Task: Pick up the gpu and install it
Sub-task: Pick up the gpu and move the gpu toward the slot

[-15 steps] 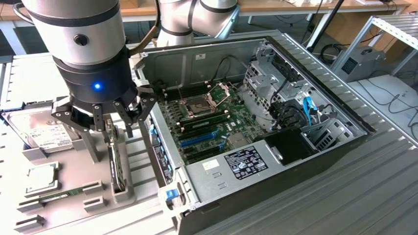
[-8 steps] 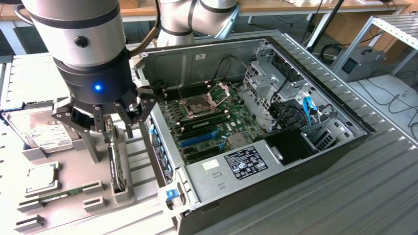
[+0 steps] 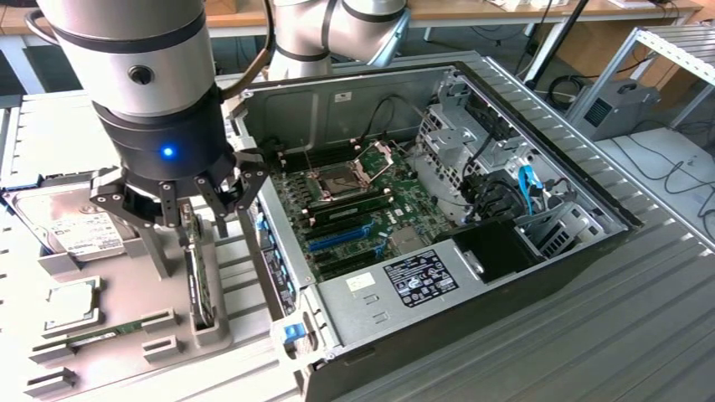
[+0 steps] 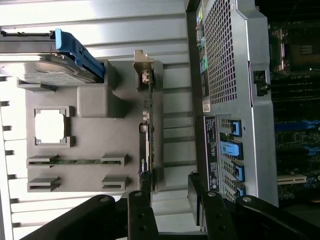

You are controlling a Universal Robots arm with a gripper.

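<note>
Gripper (image 3: 179, 205) is hovering, jaws spread, just above the gpu (image 3: 199, 280), which is standing on edge in the tray (image 4: 90, 145), its long axis lying across the jaws' closing line, nearer one finger.

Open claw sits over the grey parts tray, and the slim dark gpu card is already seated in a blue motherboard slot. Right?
No. The slim dark gpu card is not seated: it stands on edge in the grey parts tray, under the open claw. The blue motherboard slots are bare. The exterior view shows it.
</note>
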